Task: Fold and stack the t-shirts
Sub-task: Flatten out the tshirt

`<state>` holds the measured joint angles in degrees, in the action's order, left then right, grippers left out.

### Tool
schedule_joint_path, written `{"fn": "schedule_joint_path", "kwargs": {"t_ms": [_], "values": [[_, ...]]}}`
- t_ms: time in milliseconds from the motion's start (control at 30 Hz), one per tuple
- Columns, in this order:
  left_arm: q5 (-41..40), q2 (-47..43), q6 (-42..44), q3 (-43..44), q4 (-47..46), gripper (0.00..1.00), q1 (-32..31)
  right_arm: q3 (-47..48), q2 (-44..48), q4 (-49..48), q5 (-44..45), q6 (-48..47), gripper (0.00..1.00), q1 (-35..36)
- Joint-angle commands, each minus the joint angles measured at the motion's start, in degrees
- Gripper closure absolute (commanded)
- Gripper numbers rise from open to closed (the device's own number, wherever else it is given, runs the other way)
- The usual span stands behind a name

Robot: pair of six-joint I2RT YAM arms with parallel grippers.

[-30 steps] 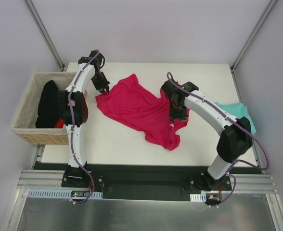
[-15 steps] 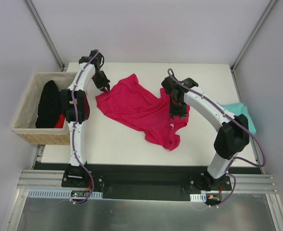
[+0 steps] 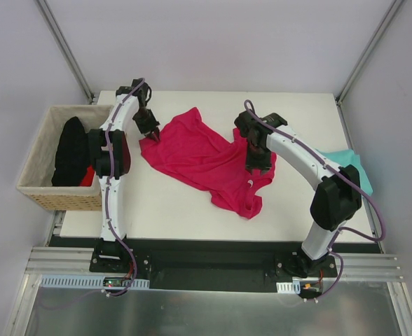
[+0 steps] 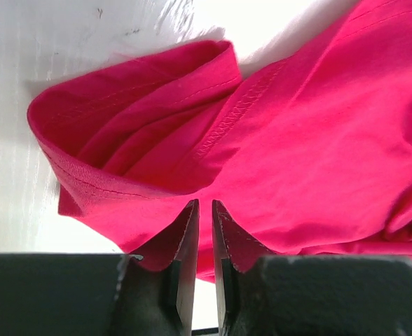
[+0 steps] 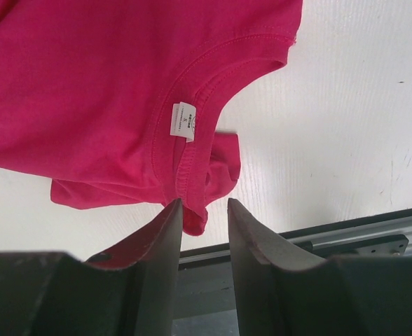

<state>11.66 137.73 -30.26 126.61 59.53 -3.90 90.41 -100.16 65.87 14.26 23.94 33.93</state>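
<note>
Since the crimson t-shirt (image 3: 199,157) lies spread but rumpled across the middle of the desk (image 3: 185,210), I log it as the piece in hand. The teal t-shirt (image 3: 360,171) sits bunched at the desk's right edge, partly behind my right arm and well apart from the crimson one.

Left tool (image 4: 204,204): narrow, tips at the far-left corner of the crimson shirt, just beside the stitched hem (image 4: 241,112), which is turned over on itself there. As far as the wrist view shows, no cloth is nipped between the tips.

Right tool (image 5: 201,204): jaws part-way apart, daylight between them, nothing gripped. It hangs over the shoulder area, above the collar (image 5: 199,80) and the white neck label (image 5: 183,120).

Handling, my judgement: thin knit, light and wholly limp. It will sag from any single hold, and drag and bunch on the desk rather than slide flat. It is not fragile, though pulling against a pinned corner could stretch a seam.

Where to hold: the doubled seams, meaning hem corners, sleeve edge and shoulder beside the collar, since they give the tips more to bite than a single layer. Two holds well apart, kept taut, should keep a fold line straight
</note>
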Motion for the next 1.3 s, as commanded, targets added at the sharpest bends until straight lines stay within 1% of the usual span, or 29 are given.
{"fn": "schedule_joint_path", "kwargs": {"t_ms": [0, 167, 400, 600, 800, 833, 933, 1100, 1233, 1267], "values": [[0.4, -0.9, 1.3, -2.1, 1.9, 0.88, 0.2, 0.7, 0.4, 1.3, -0.7, 1.5, 0.65, -0.3], [-0.4, -0.2, 1.1, -2.4, 2.0, 0.88, 0.2, 1.0, 0.6, 1.5, -0.4, 1.4, 0.65, -0.2], [-2.3, 0.3, -1.4, 1.9, 0.0, 0.88, 0.8, 0.6, 1.5, 2.6, 0.5, 1.6, 0.65, -0.2], [-6.7, -3.2, -4.3, 1.4, -3.7, 0.88, 2.5, 0.8, 2.2, 3.6, 1.5, 1.8, 0.65, -0.2], [-8.3, -5.4, -5.5, 1.1, -5.5, 0.88, 3.8, 1.3, 1.9, 4.0, 1.3, 1.6, 0.65, -0.2], [-9.0, -5.8, -5.5, 1.0, -5.5, 0.89, 5.1, 1.5, 1.9, 4.1, 1.5, 1.5, 0.65, -0.2], [-10.5, -7.9, -5.7, -1.5, -6.4, 0.89, 6.2, 1.7, 1.6, 4.1, 1.3, 1.5, 0.65, -0.2], [-10.3, -10.7, -6.0, -3.6, -7.7, 0.89, 7.0, 1.8, 1.3, 3.7, 0.9, 0.9, 0.65, -0.2], [-7.4, -11.4, -6.0, -4.7, -7.8, 0.89, 6.9, 1.3, 1.1, 3.1, 0.7, 0.5, 0.65, -0.2], [-5.5, -11.7, -5.9, -5.0, -7.8, 0.89, 6.9, 1.1, 1.2, 2.8, 0.6, 0.5, 0.65, -0.1]]}}
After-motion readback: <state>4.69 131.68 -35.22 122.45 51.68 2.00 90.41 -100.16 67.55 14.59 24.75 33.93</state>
